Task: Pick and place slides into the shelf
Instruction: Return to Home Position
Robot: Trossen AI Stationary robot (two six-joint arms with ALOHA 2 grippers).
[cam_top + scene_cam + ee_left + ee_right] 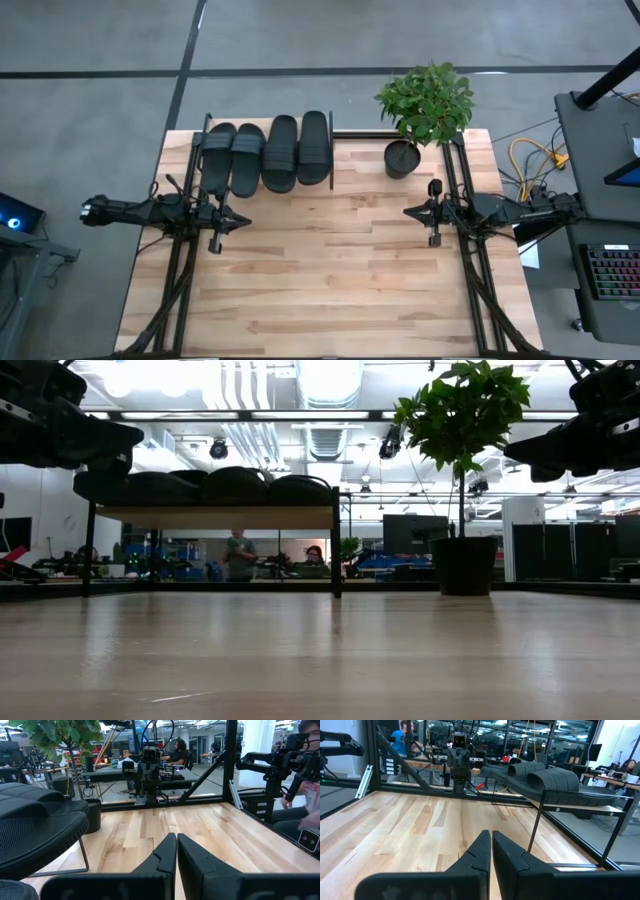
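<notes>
Several black slides lie side by side on the shelf at the table's far edge, soles down on its light-wood board; in the low view the slides show as dark humps on the shelf board. My left gripper hovers at the table's left side, just near of the shelf, fingers shut and holding nothing. My right gripper hovers at the right side, also shut and holding nothing. The left wrist view shows the slides close by; the right wrist view shows the slides farther off on the shelf.
A potted plant stands right of the shelf at the far edge, near the right arm. Black frame bars run along both sides of the table. The wooden tabletop between the arms is bare. People sit beyond the table.
</notes>
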